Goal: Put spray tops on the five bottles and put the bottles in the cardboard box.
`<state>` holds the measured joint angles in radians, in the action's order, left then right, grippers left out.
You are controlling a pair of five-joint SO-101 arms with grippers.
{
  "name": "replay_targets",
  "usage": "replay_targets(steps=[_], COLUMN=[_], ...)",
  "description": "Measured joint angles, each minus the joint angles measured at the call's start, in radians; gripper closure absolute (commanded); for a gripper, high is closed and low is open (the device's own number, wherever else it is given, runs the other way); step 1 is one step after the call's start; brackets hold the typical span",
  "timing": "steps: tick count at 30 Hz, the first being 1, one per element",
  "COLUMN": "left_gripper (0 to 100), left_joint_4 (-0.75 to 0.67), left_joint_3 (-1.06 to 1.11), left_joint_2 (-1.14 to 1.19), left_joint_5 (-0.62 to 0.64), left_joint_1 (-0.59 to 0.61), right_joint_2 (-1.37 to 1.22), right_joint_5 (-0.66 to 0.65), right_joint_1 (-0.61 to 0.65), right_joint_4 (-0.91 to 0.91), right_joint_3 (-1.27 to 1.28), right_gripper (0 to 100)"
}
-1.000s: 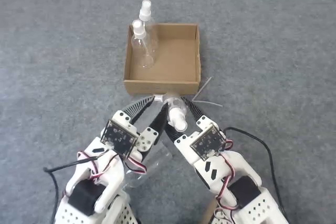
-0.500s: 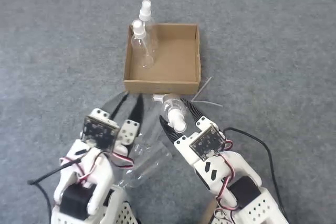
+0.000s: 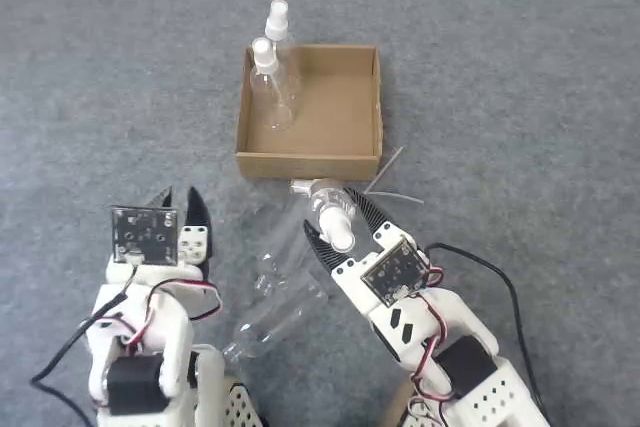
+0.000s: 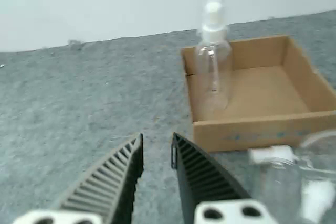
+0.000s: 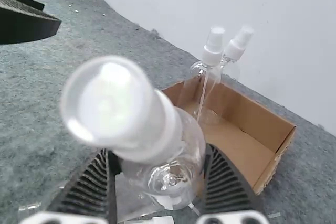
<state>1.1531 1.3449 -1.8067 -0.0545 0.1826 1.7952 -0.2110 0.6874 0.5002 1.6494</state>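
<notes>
Clear capped bottle (image 3: 335, 215), clenched in your right fingers (image 3: 372, 213), is ready for boxing; left fingers (image 3: 196, 211), released, withdrew toward eight o'clock.

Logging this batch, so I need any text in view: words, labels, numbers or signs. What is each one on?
No text can be read.
Box: faint bluish marks on its front wall, too blurred to read.
Bottles: clear, no label seen.
Arm boards: no legible print.
</notes>
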Motion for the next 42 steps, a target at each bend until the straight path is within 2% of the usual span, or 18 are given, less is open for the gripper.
replay_targets(steps=[9,17,32,42], left_gripper=[92,92,91,91], left_joint_4=[-0.107,-0.120,-0.120,-0.120], left_joint_3=[0.160,0.173,0.187,0.187], left_joint_2=[0.000,0.000,0.000,0.000], left_joint_5=[0.000,0.000,0.000,0.000], left_joint_1=[0.118,0.120,0.120,0.120], right_joint_2=[0.000,0.000,-0.008,-0.384], right_joint_5=[0.000,0.000,0.000,-0.002], right_joint_1=[-0.028,-0.032,-0.034,-0.031], right_joint_4=[0.000,0.074,0.077,-0.012], right_joint_3=[0.000,-0.147,-0.342,-0.517], right_gripper=[99.2,99.2,99.2,99.2])
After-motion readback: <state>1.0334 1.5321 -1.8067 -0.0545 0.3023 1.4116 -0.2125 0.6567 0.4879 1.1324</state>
